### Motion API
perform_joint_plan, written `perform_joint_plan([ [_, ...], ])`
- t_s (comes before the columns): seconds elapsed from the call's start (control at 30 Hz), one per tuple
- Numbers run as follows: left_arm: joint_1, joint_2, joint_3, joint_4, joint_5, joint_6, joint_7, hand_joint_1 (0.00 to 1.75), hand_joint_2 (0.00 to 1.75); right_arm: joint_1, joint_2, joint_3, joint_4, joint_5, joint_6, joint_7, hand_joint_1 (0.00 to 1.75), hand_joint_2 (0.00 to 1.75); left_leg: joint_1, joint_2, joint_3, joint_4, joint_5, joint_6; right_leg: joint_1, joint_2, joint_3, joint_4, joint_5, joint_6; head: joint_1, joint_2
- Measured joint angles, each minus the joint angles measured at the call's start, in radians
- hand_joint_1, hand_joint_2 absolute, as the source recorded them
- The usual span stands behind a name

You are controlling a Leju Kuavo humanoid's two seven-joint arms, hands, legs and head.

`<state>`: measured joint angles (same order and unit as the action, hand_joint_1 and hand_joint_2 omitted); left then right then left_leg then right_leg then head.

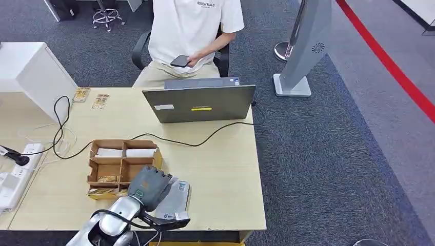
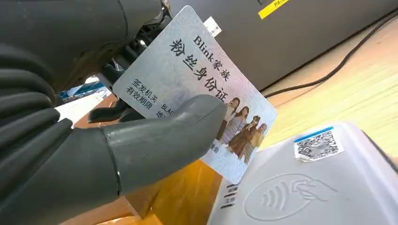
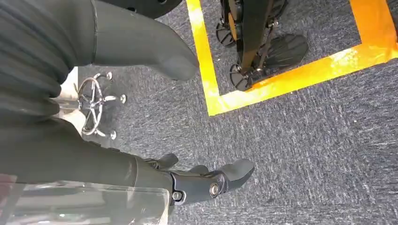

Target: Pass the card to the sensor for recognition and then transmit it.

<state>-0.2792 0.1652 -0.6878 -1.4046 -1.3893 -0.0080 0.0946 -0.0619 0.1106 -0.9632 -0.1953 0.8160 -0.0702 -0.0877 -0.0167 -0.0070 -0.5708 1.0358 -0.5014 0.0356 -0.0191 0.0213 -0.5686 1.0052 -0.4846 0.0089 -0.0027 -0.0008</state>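
A: From the head view, nearest us is our left hand [image 1: 150, 185], at six o'clock on the table [image 1: 225, 169], over one grey sensor [image 1: 173, 199]. Its fingers are hidden here.

B: We count one cardboard tray [image 1: 122, 165] at nine o'clock of the hand, one laptop [image 1: 200, 102] at twelve, and one person [image 1: 192, 28] holding a phone [image 1: 180, 61]; the shirt reads "ESSENTIALS".

A: At the left wrist, thumb and fingers pinch one card [image 2: 187, 79], tilted just above the sensor [image 2: 300, 187]. It reads "Blink"; one QR sticker [image 2: 318, 144] sits on the sensor.

B: At the right wrist, our right hand [image 3: 141, 117] hangs over carpet, fingers apart, holding nothing.
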Motion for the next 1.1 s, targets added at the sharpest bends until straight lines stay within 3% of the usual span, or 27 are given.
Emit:
perform_joint_plan([
  [0.37, -0.005, 0.008, -0.002, 0.006, 0.006, 0.007, 0.011, 1.75, 1.75, 0.000, 0.000, -0.005, 0.000, 0.005, 0.002, -0.004, 0.00, 1.75, 0.000, 0.000, 0.000, 0.000, 0.000, 0.000, 0.000, 0.000, 0.000, 0.000, 0.000, 0.000, 0.000, 0.000],
  [0.5, -0.001, -0.001, -0.002, -0.016, -0.035, 0.158, 0.018, 1.75, 1.75, 0.000, 0.000, -0.006, 0.000, 0.021, 0.003, -0.008, 0.00, 1.75, 0.000, 0.000, 0.000, 0.000, 0.000, 0.000, 0.000, 0.000, 0.000, 0.000, 0.000, 0.000, 0.000, 0.000],
  [0.6, 0.004, -0.011, -0.002, -0.052, -0.069, 0.216, 0.014, 1.75, 1.75, 0.000, 0.001, -0.006, 0.000, 0.032, 0.005, -0.011, 0.00, 1.75, 0.000, 0.000, 0.000, 0.000, 0.000, 0.000, 0.000, 0.000, 0.000, 0.000, 0.000, 0.000, 0.000, 0.000],
  [0.77, 0.023, -0.022, -0.001, -0.124, -0.137, 0.418, -0.027, 1.75, 1.75, -0.001, 0.001, -0.006, 0.000, 0.062, 0.011, -0.014, 0.00, 1.75, 0.000, -0.001, 0.000, 0.000, 0.000, 0.000, 0.000, 0.000, 0.000, 0.000, 0.000, 0.000, 0.000, 0.000],
  [0.8, 0.028, -0.026, 0.001, -0.153, -0.141, 0.484, -0.044, 1.75, 1.75, -0.001, 0.001, -0.006, 0.000, 0.074, 0.015, -0.014, 0.00, 1.75, 0.000, -0.001, 0.000, 0.000, 0.000, 0.000, 0.000, 0.000, 0.000, 0.000, 0.000, 0.000, 0.000, 0.000],
  [0.87, 0.029, -0.028, 0.003, -0.182, -0.142, 0.547, -0.060, 1.75, 1.75, -0.001, 0.001, -0.005, 0.000, 0.084, 0.016, -0.014, 0.00, 1.75, 0.000, -0.001, 0.000, 0.000, 0.000, 0.000, 0.000, -0.001, 0.000, 0.000, 0.000, 0.000, 0.000, 0.000],
  [1.0, 0.018, -0.021, 0.032, -0.224, -0.142, 0.592, -0.043, 1.75, 1.75, -0.001, 0.002, 0.003, 0.000, 0.109, 0.019, -0.010, 0.00, 1.75, 0.000, -0.001, 0.000, 0.000, 0.001, 0.001, 0.000, -0.001, 0.000, 0.000, 0.000, 0.000, 0.000, 0.000],
  [1.1, -0.036, 0.019, 0.042, -0.225, -0.142, 0.590, 0.026, 1.75, 1.75, -0.002, 0.002, 0.011, 0.000, 0.125, 0.024, -0.010, 0.00, 1.75, 0.000, -0.002, 0.000, 0.000, 0.002, 0.000, 0.000, -0.002, 0.000, 0.001, 0.000, 0.000, 0.000, 0.000],
])
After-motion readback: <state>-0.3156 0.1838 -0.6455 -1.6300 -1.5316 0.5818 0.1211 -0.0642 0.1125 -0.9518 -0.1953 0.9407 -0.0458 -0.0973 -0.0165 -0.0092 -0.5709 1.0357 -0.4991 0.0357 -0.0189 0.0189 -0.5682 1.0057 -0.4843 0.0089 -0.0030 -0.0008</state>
